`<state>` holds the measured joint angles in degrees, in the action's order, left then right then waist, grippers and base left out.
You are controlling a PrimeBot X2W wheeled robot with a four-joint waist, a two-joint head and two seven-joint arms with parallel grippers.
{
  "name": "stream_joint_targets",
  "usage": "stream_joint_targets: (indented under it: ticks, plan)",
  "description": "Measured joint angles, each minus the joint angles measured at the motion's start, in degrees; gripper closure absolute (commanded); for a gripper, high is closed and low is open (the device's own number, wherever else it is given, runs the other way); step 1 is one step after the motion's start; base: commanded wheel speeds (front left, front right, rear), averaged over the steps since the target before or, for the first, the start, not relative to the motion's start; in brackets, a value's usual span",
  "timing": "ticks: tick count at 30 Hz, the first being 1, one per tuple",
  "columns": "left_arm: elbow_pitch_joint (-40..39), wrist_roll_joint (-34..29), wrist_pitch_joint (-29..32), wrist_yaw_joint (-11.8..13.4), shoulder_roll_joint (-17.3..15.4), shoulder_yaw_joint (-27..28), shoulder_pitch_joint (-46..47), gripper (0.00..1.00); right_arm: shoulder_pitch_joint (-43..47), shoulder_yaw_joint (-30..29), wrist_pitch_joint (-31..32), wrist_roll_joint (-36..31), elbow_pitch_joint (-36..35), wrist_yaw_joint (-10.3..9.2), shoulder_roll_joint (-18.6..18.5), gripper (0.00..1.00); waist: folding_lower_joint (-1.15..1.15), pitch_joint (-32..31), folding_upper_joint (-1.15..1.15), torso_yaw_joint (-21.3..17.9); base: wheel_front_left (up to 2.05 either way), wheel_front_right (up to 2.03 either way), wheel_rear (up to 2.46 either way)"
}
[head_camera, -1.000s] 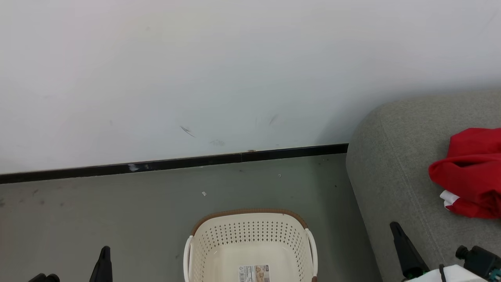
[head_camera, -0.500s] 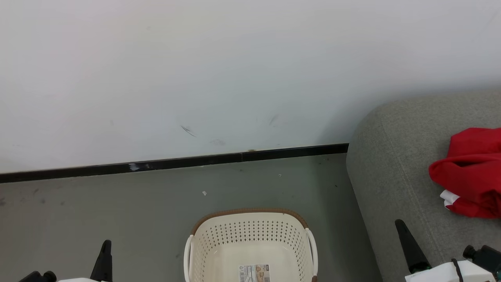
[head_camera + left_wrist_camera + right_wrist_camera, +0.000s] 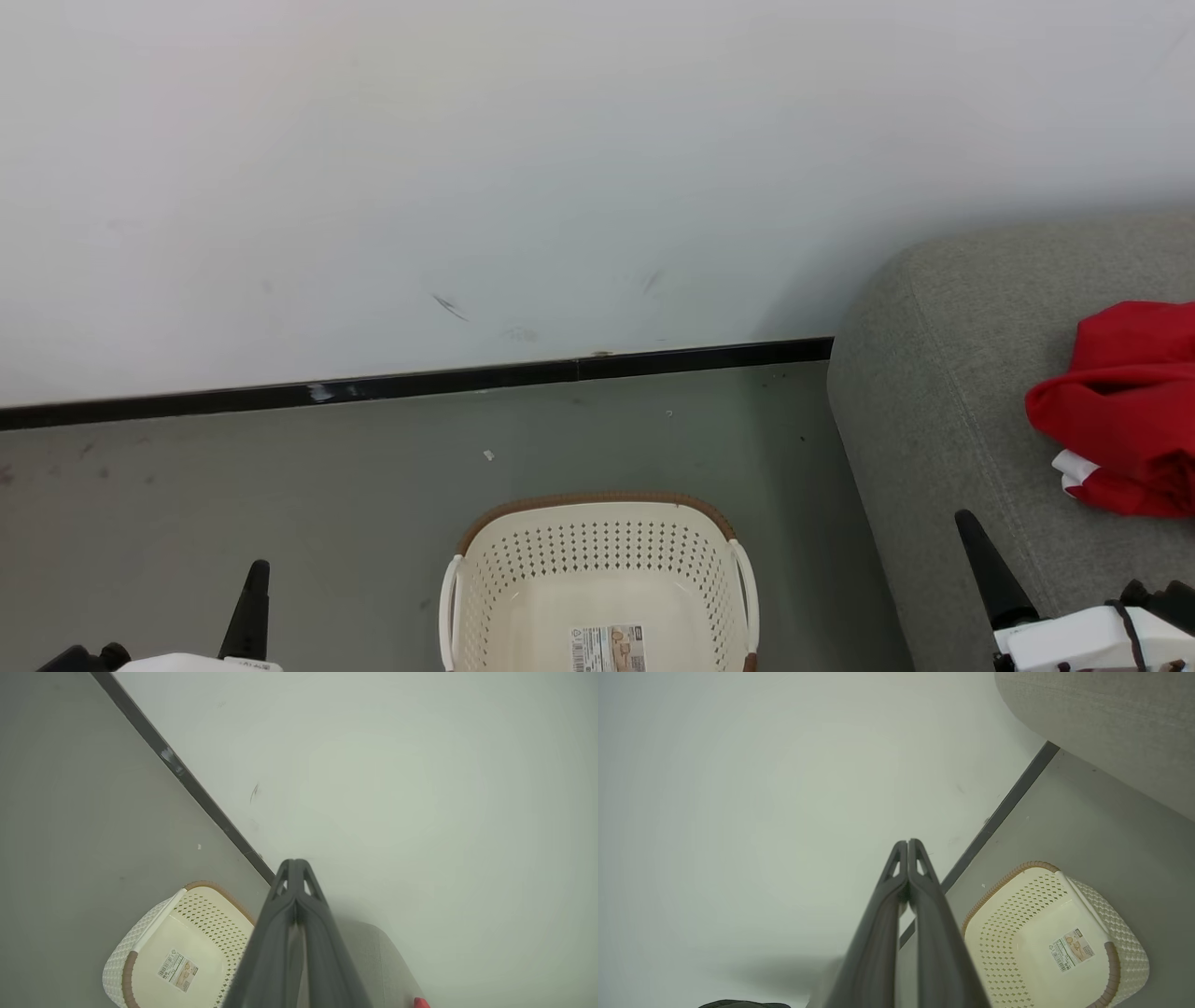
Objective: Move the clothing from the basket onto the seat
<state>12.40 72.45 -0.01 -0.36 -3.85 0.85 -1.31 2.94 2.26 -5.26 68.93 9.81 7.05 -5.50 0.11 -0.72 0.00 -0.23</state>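
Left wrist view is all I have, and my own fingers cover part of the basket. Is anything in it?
Observer: No. In the right wrist view the basket floor is bare apart from its label.
Operator: I see a speck of red at my bottom edge. Is that the clothing?
Observer: Yes. In the head view the red clothing lies bunched on the sofa, cut off by that view's right edge.
Operator: And the right gripper?
Observer: The right gripper is shut on nothing, and its fingers point at the wall.
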Motion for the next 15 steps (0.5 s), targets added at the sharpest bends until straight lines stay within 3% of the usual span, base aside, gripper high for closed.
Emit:
stream_joint_targets:
  ticks: [15]
  plan:
    - [1.4, 8.1, 2.5, -2.7, 0.5, 1.5, 2.0, 1.00, -2.3, -1.0, 2.3, 12.4, 1.8, 0.00, -0.7, 1.00, -0.06, 0.5, 0.00, 0.1, 0.00, 0.00, 0.00]
